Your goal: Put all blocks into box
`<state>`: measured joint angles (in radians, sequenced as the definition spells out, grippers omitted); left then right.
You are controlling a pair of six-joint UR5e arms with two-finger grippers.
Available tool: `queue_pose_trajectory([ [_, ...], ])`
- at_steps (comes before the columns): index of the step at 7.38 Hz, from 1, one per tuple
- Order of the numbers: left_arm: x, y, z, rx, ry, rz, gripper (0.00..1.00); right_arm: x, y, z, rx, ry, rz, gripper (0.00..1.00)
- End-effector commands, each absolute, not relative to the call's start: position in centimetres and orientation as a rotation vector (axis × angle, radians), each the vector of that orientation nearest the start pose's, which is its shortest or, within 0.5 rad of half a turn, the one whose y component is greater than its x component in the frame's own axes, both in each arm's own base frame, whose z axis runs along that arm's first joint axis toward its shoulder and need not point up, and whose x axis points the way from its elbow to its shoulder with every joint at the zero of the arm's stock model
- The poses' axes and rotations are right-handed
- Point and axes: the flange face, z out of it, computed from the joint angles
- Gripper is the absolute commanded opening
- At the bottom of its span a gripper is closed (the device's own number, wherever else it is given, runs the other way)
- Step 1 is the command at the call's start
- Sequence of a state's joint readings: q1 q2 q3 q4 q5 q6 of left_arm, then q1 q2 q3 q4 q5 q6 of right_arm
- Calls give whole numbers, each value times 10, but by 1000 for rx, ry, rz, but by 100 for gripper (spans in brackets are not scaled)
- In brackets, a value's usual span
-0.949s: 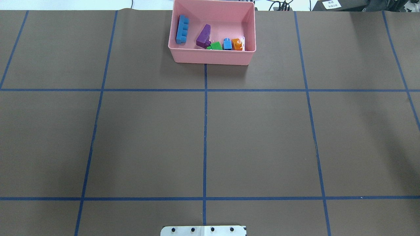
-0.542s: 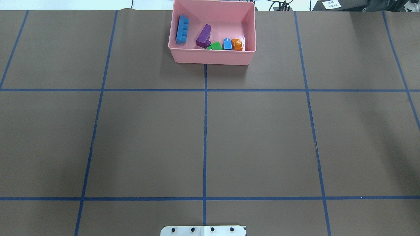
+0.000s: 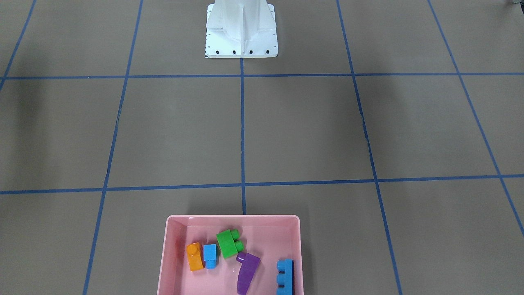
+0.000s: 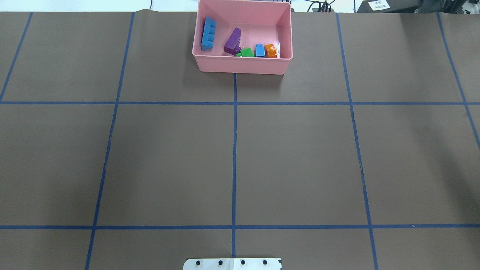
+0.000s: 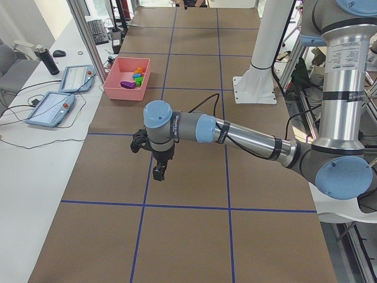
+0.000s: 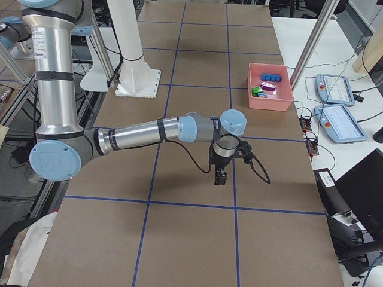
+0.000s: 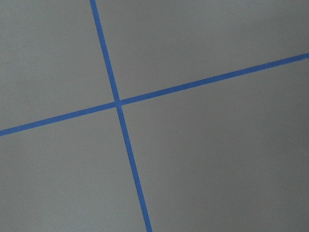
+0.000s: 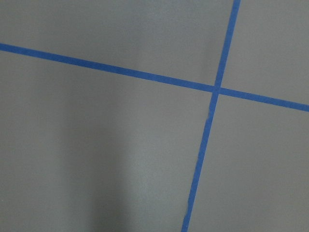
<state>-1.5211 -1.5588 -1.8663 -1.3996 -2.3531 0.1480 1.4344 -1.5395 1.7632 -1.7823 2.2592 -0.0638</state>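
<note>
Can see the blocks lying in the pink box, well apart from left end effector and right end effector (cannot tell if open or shut); probably light, hard, slippery, so pinch flat sides.

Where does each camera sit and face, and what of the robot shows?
Front-facing: across the table, facing the robot; white base at top, pink box near.
Overhead: behind the robot, looking forward; base edge only.
Exterior left: table end; left arm near.
Exterior right: opposite end; right arm near.
Left wrist: down at a blue tape crossing; no robot parts.
Right wrist: likewise.
Shared: front-facing and overhead both show the box holding five blocks.
</note>
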Motion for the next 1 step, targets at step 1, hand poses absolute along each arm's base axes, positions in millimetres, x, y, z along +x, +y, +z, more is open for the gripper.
queue_pose_trajectory([
  [1, -40, -480, 534, 155, 776, 234, 100, 8, -511, 571, 20, -598, -206, 100],
])
